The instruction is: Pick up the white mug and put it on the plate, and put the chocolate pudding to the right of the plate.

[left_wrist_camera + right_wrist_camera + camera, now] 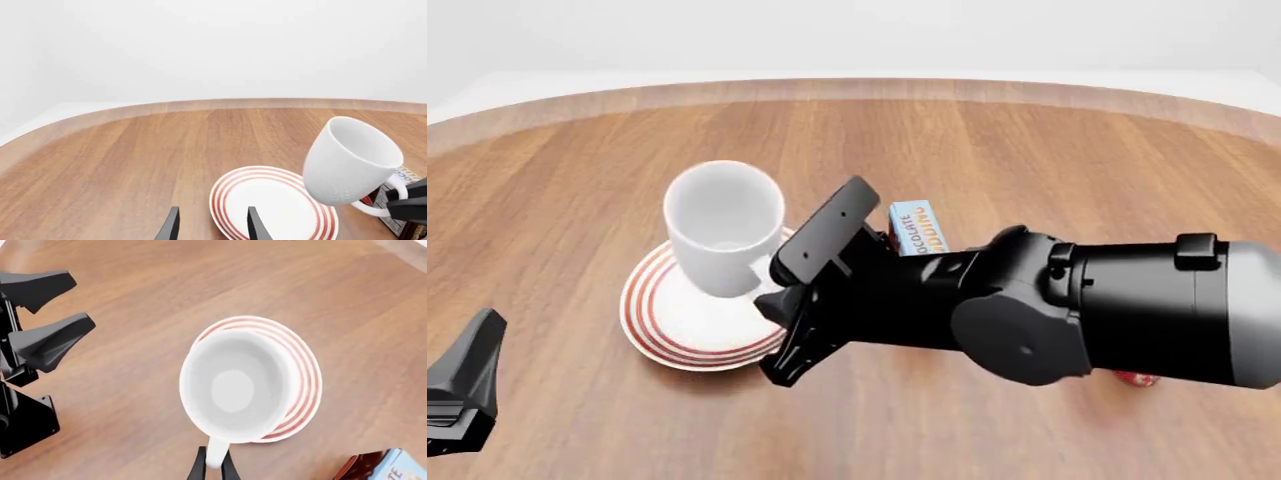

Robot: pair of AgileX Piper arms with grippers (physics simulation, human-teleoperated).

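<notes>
The white mug (723, 232) hangs tilted just over the far part of the plate (674, 325). My right gripper (777, 292) is shut on its loop handle. In the right wrist view the fingers (197, 467) pinch the handle below the mug (233, 385), with the plate (303, 375) under it. The left wrist view shows the mug (350, 160) above the plate (267, 207). My left gripper (461, 390) is open and empty near the table's front left, short of the plate. The chocolate pudding (918, 228) lies right of and beyond the plate, partly behind my right arm.
A bit of something red (1134, 379) shows under my right arm at the right; the rest is hidden. The right arm's bulk covers the table's middle right. The straight far table edge (868, 88) runs across the back.
</notes>
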